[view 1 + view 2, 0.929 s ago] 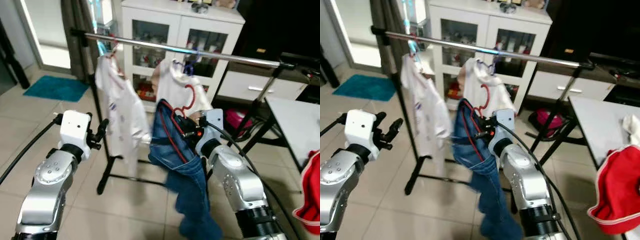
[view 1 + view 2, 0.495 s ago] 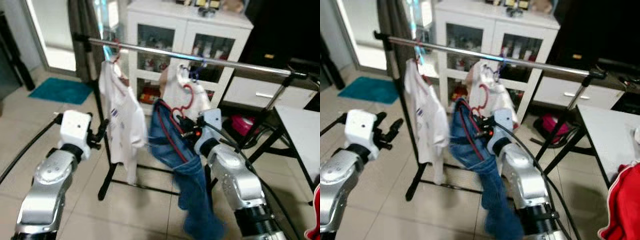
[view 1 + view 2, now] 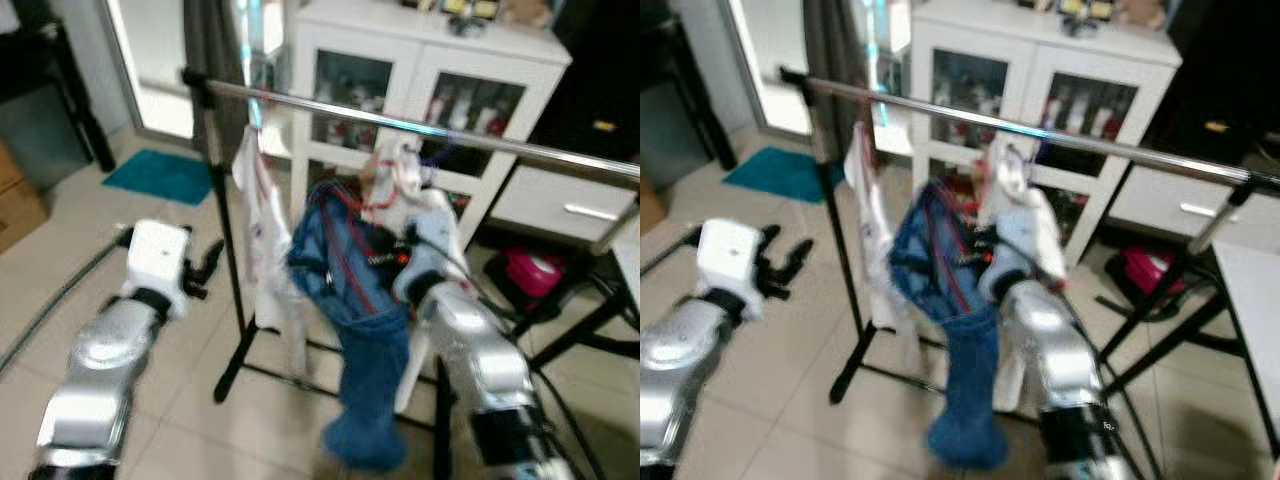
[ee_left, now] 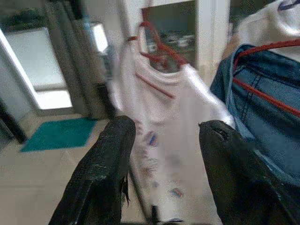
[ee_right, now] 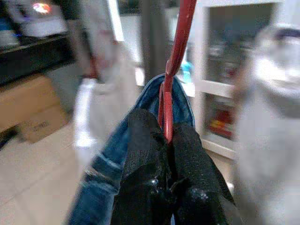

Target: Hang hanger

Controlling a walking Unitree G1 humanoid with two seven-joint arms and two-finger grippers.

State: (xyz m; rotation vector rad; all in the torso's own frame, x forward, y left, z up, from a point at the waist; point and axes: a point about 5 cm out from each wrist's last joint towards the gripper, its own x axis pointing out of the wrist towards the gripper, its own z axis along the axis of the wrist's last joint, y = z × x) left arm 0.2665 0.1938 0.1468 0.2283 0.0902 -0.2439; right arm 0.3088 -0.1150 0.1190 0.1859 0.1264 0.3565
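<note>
While the head views blur with the robot's walking, the scene reads plainly enough from the left of the long silver clothes rail (image 3: 400,128) across to its right. Left of the rail's black upright, the left gripper (image 4: 164,140) hangs low and idle, its black fingers (image 4: 101,173) spread apart on nothing. Next along, a white printed T-shirt on a red hanger (image 3: 262,205) already hangs from the rail. Just right of it, below the rail, the right gripper (image 5: 161,140) has its fingers pinched together on the thin red plastic hanger (image 5: 174,61), which carries the blue denim jeans (image 3: 365,330); the hook sits under the rail, not yet over it. A second white garment (image 3: 405,195) hangs close behind.

To finish this well, I judge the right arm should lift until the hook clears the top of the rail, aim for the gap between the two white garments, then lower so the hook seats before the fingers part. Heavy jeans will swing, so a slow, steady rise suits best, and the base should settle first.
</note>
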